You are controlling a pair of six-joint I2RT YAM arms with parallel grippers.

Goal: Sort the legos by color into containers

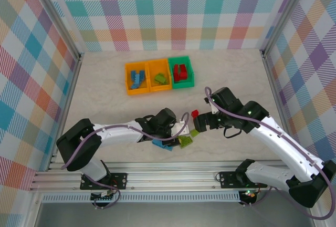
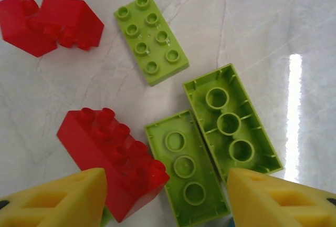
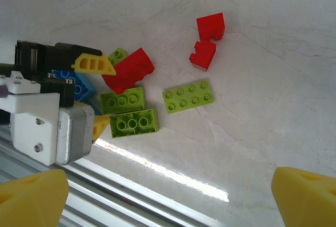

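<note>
We note loose legos [image 3: 187,95], glossy studded bricks in lime, red, blue, at 6 o'clock from the containers [image 1: 137,91], left gripper [image 2: 165,177] parted astride two, right gripper [image 3: 168,179] released, pale marbled table [image 3: 262,80], pastel plaid walls [image 1: 178,11]

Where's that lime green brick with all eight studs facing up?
In the left wrist view, the eight-stud lime brick lies flat on the table, just above two upside-down lime bricks, with two small red bricks to its left.
</note>
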